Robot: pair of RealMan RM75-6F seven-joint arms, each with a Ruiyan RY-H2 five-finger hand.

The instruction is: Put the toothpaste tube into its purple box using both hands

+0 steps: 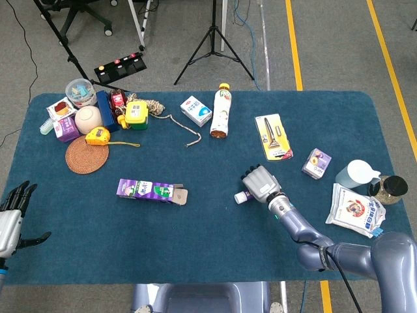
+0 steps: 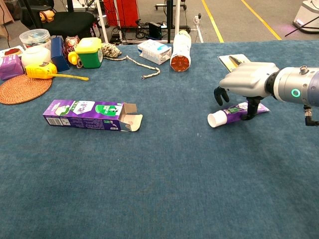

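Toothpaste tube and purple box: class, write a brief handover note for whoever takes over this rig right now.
Right hand: over the toothpaste tube, fingers curled down around it; a firm grip is not clear. The tube lies flat on the table.
Left hand: open, at the table's left edge, holding nothing.
Purple box: lying flat, flap open toward the tube, well apart from it.
Done: nothing inserted.
Left: lift the tube, steady the box, slide the tube in.
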